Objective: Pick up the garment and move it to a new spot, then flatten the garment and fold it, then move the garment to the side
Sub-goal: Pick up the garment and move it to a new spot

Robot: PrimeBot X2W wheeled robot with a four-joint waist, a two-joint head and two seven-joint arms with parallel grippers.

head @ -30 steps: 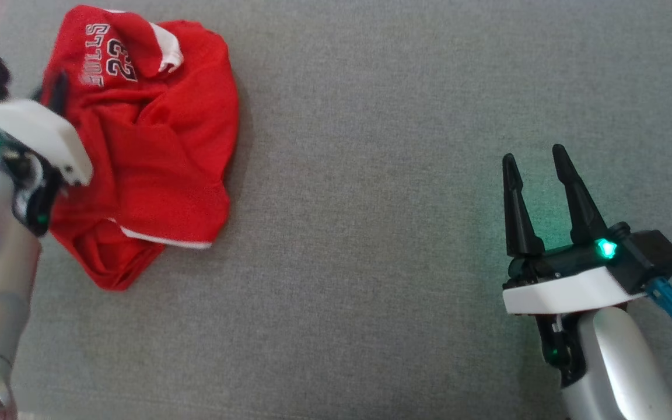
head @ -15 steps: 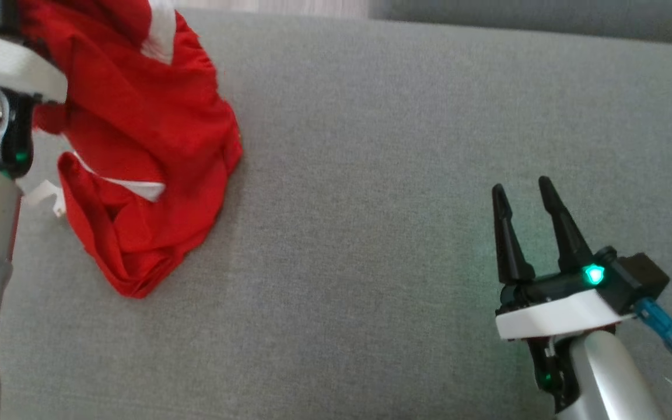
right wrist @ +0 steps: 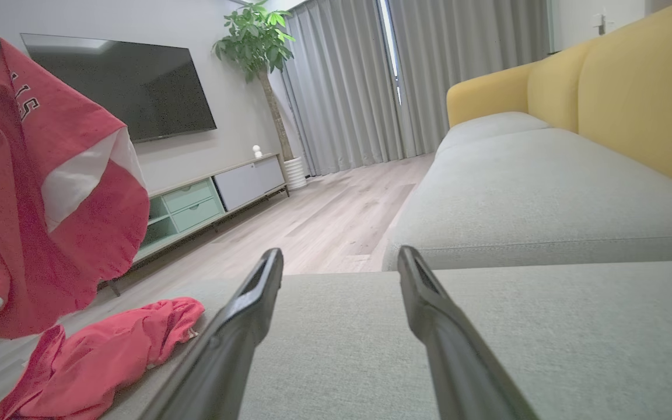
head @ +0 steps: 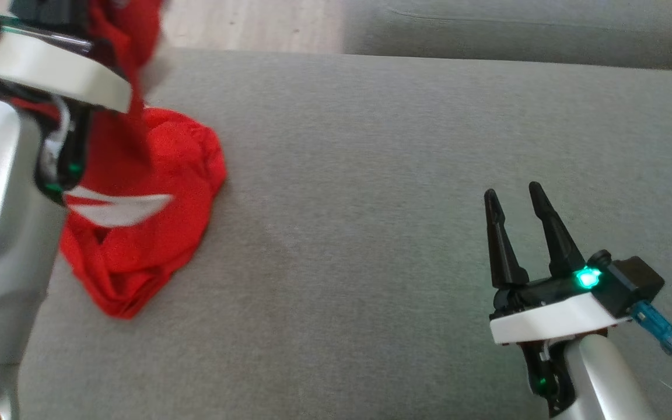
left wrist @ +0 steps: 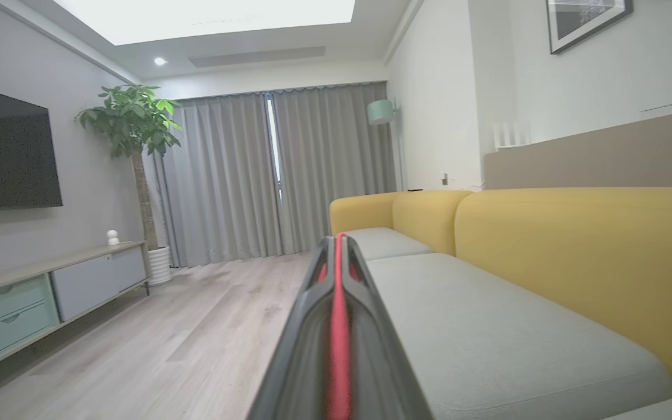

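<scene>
— What sort of place is this?
— A home's living room: a yellow sofa [left wrist: 575, 245] with grey seats, a television [left wrist: 3, 157] on the wall above a low cabinet [left wrist: 50, 286].
— Anything more?
— A potted tree [left wrist: 132, 122], long grey curtains [left wrist: 324, 169], a wood floor [left wrist: 196, 326], a framed picture [left wrist: 587, 20].

Red white-trimmed garment [head: 158, 186]; top aloft, lower folds on grey seat [head: 371, 233]

Silver forearm [head: 610, 373], white wrist plate [head: 546, 321], black tapered fingers [head: 550, 239] (green lamp [head: 585, 279], blue plug [head: 654, 326]).
</scene>
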